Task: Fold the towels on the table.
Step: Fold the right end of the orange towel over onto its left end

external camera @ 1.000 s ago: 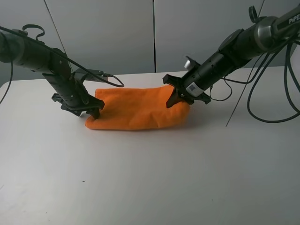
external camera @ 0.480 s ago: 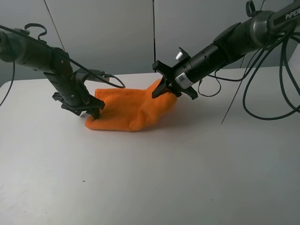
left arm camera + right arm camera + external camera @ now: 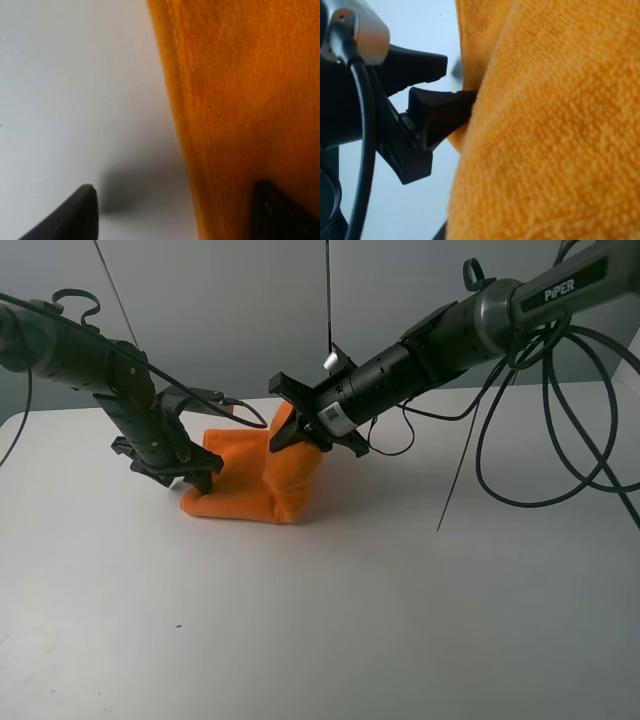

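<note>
Orange towel [image 3: 250,490] bunched on white table [image 3: 400,620], left of centre, toward far side. Reaching across middle, right gripper [image 3: 300,437] clamped on towel's right end, holding it raised above rest of cloth. At towel's left end, left gripper [image 3: 197,478] low, jaws spread, straddling hemmed edge: one finger over bare table, other over cloth.
</note>
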You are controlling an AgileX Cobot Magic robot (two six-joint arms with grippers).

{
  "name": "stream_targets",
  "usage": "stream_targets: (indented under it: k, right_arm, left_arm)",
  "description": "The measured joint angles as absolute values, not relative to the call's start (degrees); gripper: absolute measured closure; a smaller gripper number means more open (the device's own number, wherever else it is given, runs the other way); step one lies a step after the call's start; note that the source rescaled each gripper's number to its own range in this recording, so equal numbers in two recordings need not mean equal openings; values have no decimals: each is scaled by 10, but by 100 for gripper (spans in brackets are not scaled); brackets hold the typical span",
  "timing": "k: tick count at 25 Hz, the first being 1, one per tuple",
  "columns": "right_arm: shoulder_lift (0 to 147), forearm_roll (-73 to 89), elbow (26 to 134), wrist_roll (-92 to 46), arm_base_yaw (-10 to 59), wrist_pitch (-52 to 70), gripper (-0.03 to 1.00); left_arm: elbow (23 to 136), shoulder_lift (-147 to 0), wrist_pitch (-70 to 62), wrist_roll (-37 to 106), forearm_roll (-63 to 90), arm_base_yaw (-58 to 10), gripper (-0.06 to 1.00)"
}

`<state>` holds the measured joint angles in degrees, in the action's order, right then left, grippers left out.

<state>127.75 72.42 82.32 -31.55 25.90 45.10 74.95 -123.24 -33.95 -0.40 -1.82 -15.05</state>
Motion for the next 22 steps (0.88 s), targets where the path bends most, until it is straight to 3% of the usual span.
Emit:
stream_targets:
  k: [22]
  right_arm:
    - [1348,784,870,-319,286,458,89]
  left_arm:
    - [749,-1232,-341,-4,-18,-151,14]
